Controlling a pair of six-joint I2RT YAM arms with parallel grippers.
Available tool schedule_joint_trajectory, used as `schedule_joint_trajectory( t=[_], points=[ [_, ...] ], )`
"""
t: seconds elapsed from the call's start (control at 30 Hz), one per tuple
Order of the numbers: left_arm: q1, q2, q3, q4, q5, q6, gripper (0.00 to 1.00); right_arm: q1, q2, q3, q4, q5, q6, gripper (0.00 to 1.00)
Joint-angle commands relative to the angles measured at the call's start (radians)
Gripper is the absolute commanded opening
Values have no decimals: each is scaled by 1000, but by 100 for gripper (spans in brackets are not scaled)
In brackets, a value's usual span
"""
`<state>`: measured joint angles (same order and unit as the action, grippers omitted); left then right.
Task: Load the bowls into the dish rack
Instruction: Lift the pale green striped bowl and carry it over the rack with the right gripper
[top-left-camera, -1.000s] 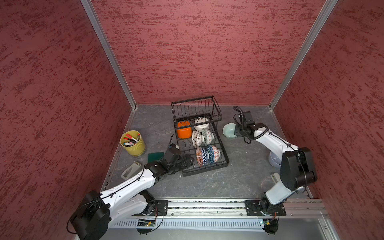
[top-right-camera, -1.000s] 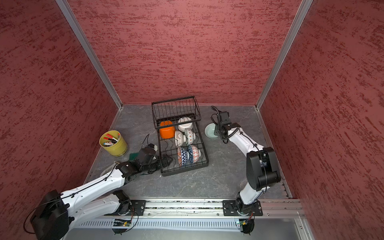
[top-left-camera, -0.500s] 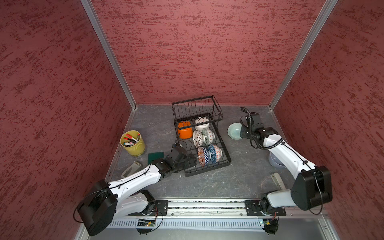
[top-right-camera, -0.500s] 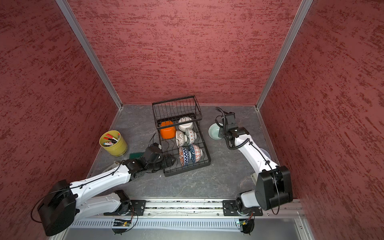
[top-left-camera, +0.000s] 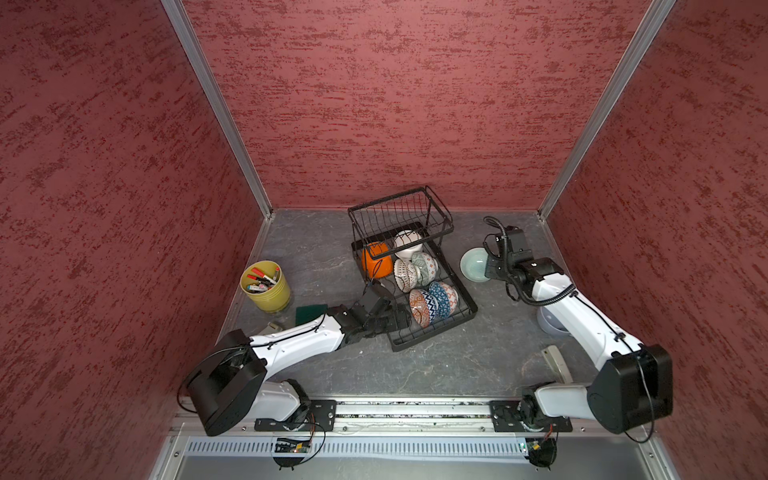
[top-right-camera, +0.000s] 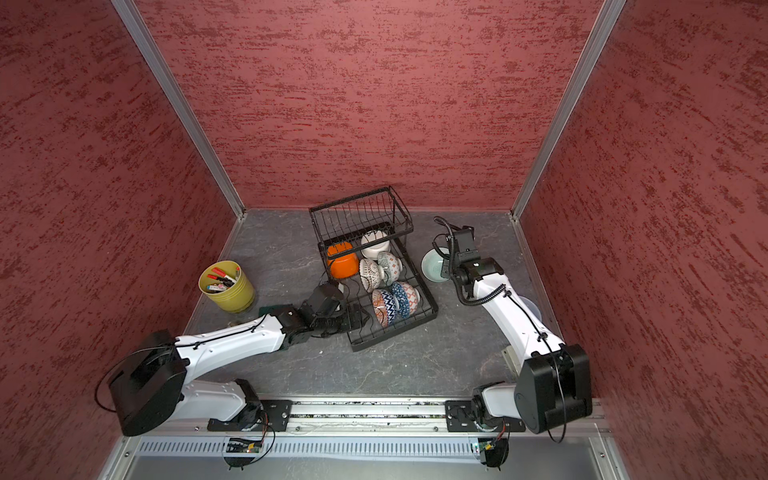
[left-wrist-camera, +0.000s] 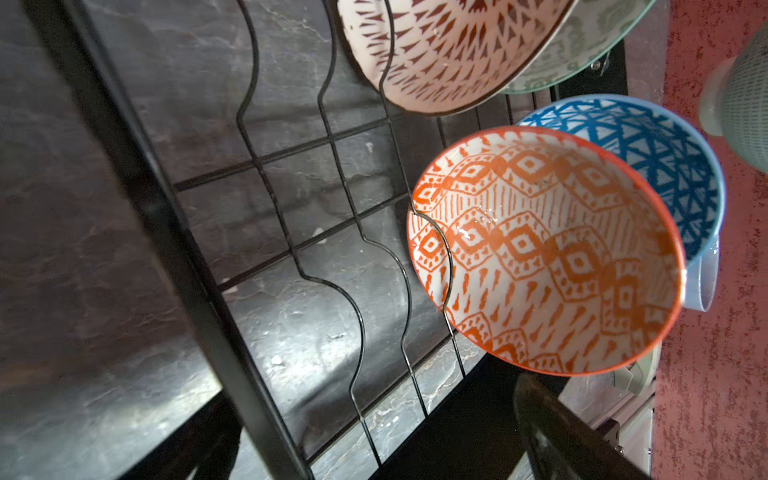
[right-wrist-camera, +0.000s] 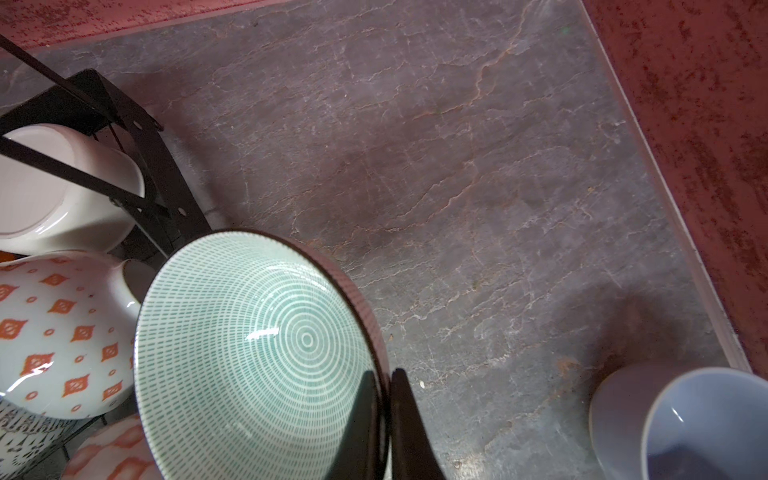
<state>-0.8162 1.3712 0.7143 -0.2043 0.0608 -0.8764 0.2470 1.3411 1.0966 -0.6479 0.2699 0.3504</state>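
Bare near slots (left-wrist-camera: 332, 232) of dish rack (top-left-camera: 435, 329), bowls (top-left-camera: 432, 301) beyond.

White glossy shells on both arms, black at every joint. Behind the right gripper (top-left-camera: 486, 266), a ribbed black cable (top-left-camera: 540, 300) loops off the right arm (top-left-camera: 582, 320). Behind the left gripper (top-left-camera: 397, 320), a thin black wire (top-left-camera: 291, 336) trails along the left arm (top-left-camera: 299, 347). Farthest back, boxy black housings (top-left-camera: 631, 395). Both pincers are black too.

You get two high views and two close ones.
Both top views look steeply down from the front on the whole scene, with the dish rack (top-left-camera: 434, 327) at centre. The left wrist camera looks into it from close up, and the right wrist camera sits close on a green bowl (right-wrist-camera: 249, 353) beside it.
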Motion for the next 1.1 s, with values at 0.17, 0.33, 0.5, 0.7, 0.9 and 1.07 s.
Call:
schedule_joint_trajectory(
  t=[0.17,0.33,0.5,0.7,0.9,1.07],
  points=[
    [-12,67,87,163,56,53,100,25,-49,40,-20,102,-29,0],
    [-10,61,106,152,56,86,100,82,-45,76,-49,161,-57,0],
    [-9,7,100,126,27,115,100,139,-37,124,-95,253,-62,0],
    [6,-94,58,85,-32,128,100,223,-29,183,-130,330,-78,0],
    [55,-211,-4,38,-76,121,100,341,4,237,-174,405,-70,0],
    [131,-326,-63,-9,-82,113,100,445,34,276,-213,452,-49,0]
  ],
)
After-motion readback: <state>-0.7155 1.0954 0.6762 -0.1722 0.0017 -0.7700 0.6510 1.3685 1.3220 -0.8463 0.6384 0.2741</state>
